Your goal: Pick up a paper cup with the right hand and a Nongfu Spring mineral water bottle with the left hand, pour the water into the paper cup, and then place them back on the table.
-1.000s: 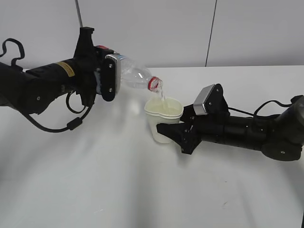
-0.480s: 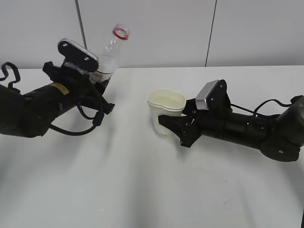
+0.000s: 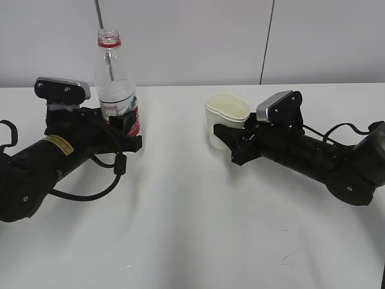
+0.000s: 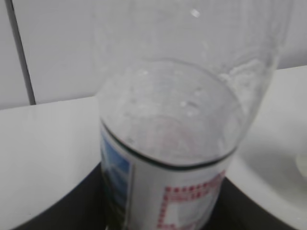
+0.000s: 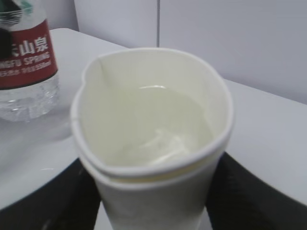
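Observation:
The Nongfu Spring bottle [image 3: 116, 90] is held upright above the white table [image 3: 180, 229] at the left, uncapped, with a red neck ring and red label. My left gripper [image 3: 123, 129] is shut on its lower body; the left wrist view shows the bottle [image 4: 168, 143] filling the frame between the black fingers [image 4: 76, 206]. The white paper cup [image 3: 225, 123] sits right of centre, its rim squeezed out of round. My right gripper [image 3: 231, 141] is shut on it. The right wrist view shows the cup [image 5: 153, 139] with clear water [image 5: 158, 129] inside, and the bottle [image 5: 26, 67] behind at the left.
A pale wall with vertical seams [image 3: 267, 42] runs behind the table. A black cable [image 3: 90, 189] loops under the left arm. Another cable [image 3: 337, 132] arcs over the right arm.
The left arm has swung the bottle from tilted over the cup back to upright and lowered it at the left. The right arm has moved the cup right and back.

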`<state>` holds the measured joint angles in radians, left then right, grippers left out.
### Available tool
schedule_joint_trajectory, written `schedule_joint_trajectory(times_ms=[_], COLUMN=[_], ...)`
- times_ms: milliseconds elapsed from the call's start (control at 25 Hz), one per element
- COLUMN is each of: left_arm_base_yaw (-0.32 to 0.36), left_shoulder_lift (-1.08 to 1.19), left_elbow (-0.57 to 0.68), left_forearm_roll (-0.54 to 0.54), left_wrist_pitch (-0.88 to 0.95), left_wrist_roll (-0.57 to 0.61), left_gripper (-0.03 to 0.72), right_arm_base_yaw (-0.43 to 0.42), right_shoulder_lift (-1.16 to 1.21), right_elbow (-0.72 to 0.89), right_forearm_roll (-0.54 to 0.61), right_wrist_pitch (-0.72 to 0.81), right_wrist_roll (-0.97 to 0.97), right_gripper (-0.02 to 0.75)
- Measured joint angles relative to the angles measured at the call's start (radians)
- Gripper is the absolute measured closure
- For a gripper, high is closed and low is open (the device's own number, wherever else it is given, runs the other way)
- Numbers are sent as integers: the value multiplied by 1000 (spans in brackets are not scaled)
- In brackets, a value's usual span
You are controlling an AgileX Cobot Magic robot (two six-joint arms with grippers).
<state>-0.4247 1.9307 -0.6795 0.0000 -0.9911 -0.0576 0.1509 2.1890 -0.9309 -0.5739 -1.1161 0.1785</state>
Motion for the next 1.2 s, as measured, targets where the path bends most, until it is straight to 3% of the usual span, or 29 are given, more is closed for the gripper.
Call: schedule_joint_trajectory(times_ms=[480, 1080, 1200], left_arm_base_yaw=[0, 0, 0], left_shoulder_lift=[102, 163, 163], left_elbow=[1, -2, -2], left_forearm_roll=[140, 205, 205], left_wrist_pitch=[-104, -157, -158], left_wrist_roll=[-154, -160, -159], left_gripper=[353, 353, 305], right_arm_base_yaw=[1, 1, 1], right_shoulder_lift=[0, 36, 36], right_elbow=[9, 70, 70], right_forearm_roll=[203, 209, 209], right_wrist_pitch=[75, 33, 28], right_wrist_roll=[-50, -56, -57], right_gripper=[286, 281, 196])
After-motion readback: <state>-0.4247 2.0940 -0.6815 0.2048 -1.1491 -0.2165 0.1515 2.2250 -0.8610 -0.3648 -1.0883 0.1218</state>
